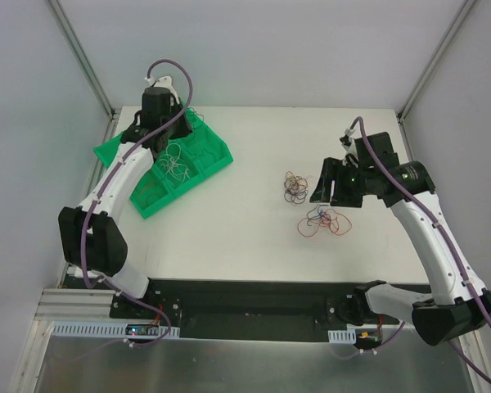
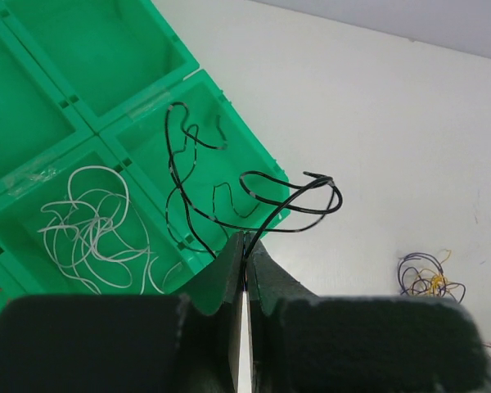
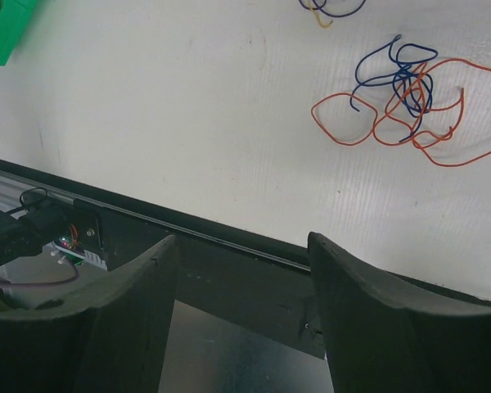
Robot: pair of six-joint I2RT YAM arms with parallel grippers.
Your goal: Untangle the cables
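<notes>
My left gripper (image 2: 247,239) is shut on a thin black cable (image 2: 299,209), which loops up from the fingertips and trails into a compartment of the green tray (image 2: 106,74). A white cable (image 2: 90,233) lies curled in the neighbouring compartment. From above, the left gripper (image 1: 172,123) hangs over the tray (image 1: 217,154) at the far left. My right gripper (image 3: 241,239) is open with nothing between its fingers. It hovers by a red and blue cable clump (image 3: 409,98), which lies on the table (image 1: 321,221). A darker mixed clump (image 1: 295,187) lies just left of the right gripper (image 1: 331,182).
The near table edge and the black base rail (image 3: 229,246) run across the right wrist view. The tray's corner (image 3: 0,33) shows in the right wrist view. The mixed clump (image 2: 425,278) lies right of the tray. Frame posts (image 1: 82,57) stand at the back corners.
</notes>
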